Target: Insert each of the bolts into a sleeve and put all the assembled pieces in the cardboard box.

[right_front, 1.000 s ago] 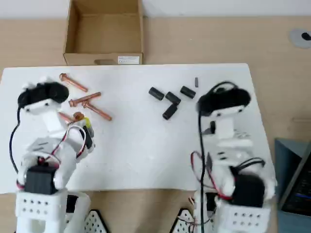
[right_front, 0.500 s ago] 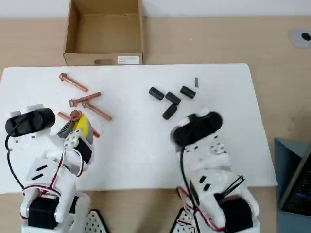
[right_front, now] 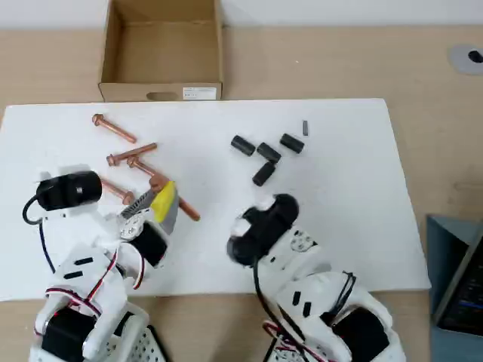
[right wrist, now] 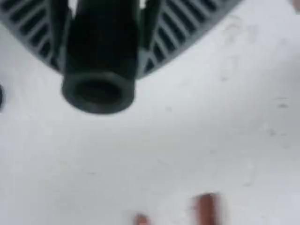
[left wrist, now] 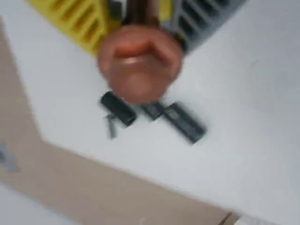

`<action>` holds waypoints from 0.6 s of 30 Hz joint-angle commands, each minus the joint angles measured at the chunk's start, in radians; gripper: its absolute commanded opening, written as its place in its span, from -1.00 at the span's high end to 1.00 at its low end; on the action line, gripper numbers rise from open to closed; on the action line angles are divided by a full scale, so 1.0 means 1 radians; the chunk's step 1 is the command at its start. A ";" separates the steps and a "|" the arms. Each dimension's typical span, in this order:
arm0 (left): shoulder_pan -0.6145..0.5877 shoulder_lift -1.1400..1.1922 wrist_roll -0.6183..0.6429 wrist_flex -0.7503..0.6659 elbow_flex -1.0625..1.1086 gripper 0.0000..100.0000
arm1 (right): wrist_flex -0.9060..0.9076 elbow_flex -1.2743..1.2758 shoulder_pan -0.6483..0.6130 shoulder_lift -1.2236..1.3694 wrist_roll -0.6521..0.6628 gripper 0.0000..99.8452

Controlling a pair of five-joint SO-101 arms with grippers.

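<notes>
The likeliest failure from here, as I judge it, is a missed mating. The left pincer [right_front: 163, 205] is closed on a bolt [left wrist: 139, 63], held by its shank with the head sticking out past the fingers. The right pincer [right wrist: 102, 28] is closed round a sleeve [right wrist: 98, 70], its open bore poking clear of the fingertips. In the high view the two arms sit near each other above the surface [right_front: 355, 204], with the parts apart and not yet lined up.

If the bolt tip meets the sleeve's rim off-centre, the smooth round shank could pivot between the fingers or slide out. The sleeve could equally be pushed back through its grip. Either part, once dropped, would probably roll on the smooth white top, perhaps in among the loose bolts [right_front: 132, 155] or the loose sleeves [right_front: 266, 153].

The bolt is copper-coloured and looks metallic, with a rounded head and a slim straight shank. The sleeve is a short matt black tube with a thick wall and a round hole. The left arm's fingers [left wrist: 70, 14] are ribbed plastic, one yellow and one grey; the right arm's are grey and ribbed too. The cardboard box [right_front: 162, 92] is plain brown, open-topped and square-walled, standing just beyond the far edge of the white top, well apart from both arms
</notes>
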 commanded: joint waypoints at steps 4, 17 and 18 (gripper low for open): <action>0.031 -0.010 0.003 -0.155 -0.069 1.00 | -0.044 0.007 -0.094 -0.091 -0.008 0.98; 0.146 -0.008 0.000 -0.115 -0.135 1.00 | -0.161 0.071 -0.124 -0.091 0.000 0.98; 0.147 -0.008 0.000 -0.097 -0.135 1.00 | -0.161 0.068 -0.124 -0.091 0.000 0.98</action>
